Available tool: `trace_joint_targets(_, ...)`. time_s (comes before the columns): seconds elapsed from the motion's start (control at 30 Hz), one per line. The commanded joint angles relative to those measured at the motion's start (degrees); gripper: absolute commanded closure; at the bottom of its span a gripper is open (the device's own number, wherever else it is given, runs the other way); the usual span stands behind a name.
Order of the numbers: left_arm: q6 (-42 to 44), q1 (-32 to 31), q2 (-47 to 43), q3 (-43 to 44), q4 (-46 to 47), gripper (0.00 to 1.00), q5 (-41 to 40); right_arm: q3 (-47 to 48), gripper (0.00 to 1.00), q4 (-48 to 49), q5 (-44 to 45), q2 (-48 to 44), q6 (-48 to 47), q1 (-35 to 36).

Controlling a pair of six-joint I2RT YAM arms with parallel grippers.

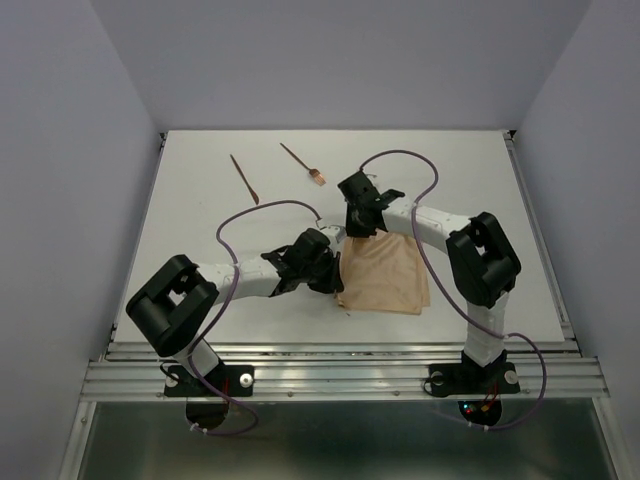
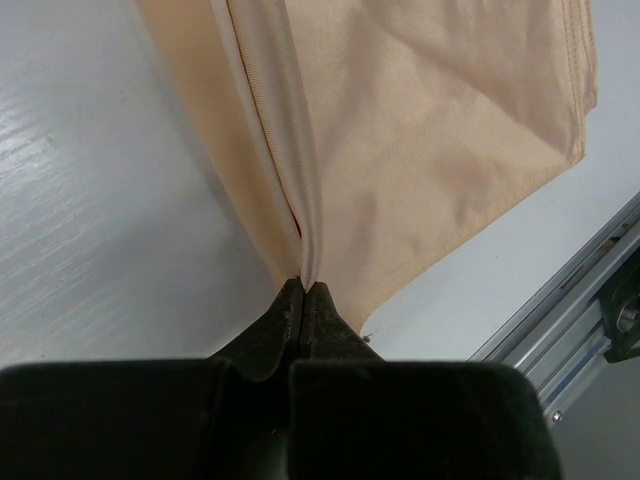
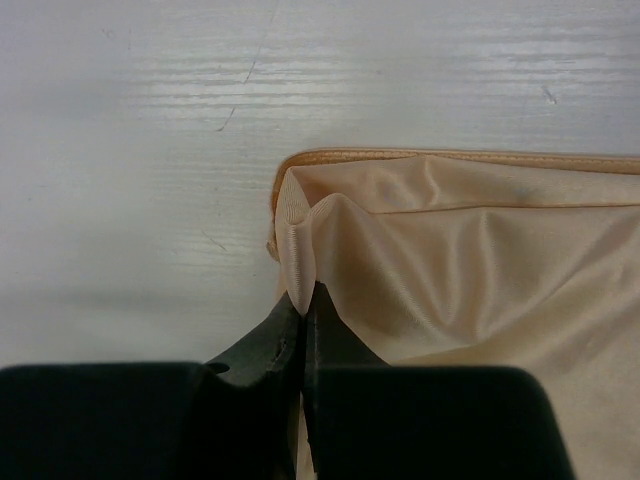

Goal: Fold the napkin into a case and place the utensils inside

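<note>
Napkin (image 1: pixel 385 275) clamped thinly at the hem in my left claw (image 2: pixel 303 290) and right claw (image 3: pixel 305 300); uneven pull could slip it free or skew the fold.

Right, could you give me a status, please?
Left gripper and right gripper shut on napkin. Fork and knife lie at far side. Nothing blocking.

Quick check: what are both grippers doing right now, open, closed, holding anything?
Left gripper: closed, pinching a fold of the napkin.
Right gripper: closed, pinching the napkin at its corner.
</note>
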Motion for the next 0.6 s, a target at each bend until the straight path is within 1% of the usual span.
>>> trace_joint_targets(0.0,-1.01,-0.22,-1.12,-1.71,-0.47,1.00,0.06,3.47,0.99,2.98,4.04,1.25,1.01,1.23)
trace_joint_targets(0.2,-2.24,-0.31,-0.68,-2.07,-0.65,1.00,-0.37,5.23,0.99,3.07,4.03,4.33,0.92,2.90)
trace_joint_targets(0.37,-3.12,-0.22,-1.20,-1.98,-1.79,1.00,-1.34,5.32,0.99,3.07,3.95,5.30,1.19,2.90)
trace_joint_targets(0.4,-3.21,-0.22,-1.38,-1.98,-1.96,0.97,-1.52,5.32,0.99,3.07,3.86,5.30,1.19,2.90)
trace_joint_targets(0.43,-3.29,-0.31,-1.90,-2.07,-2.14,0.91,-1.69,5.32,0.99,2.98,3.86,5.56,1.10,2.90)
trace_joint_targets(0.5,-3.56,-0.22,-2.52,-2.07,-2.67,0.83,-2.13,5.58,0.99,3.07,3.77,5.74,0.92,3.43)
trace_joint_targets(0.53,-3.65,-0.31,-3.22,-2.07,-2.93,0.73,-2.40,5.67,0.99,2.98,3.77,5.83,0.75,3.43)
trace_joint_targets(0.57,-3.65,-0.22,-3.66,-1.98,-3.54,0.67,-2.66,5.76,0.99,2.90,3.68,6.00,0.75,3.43)
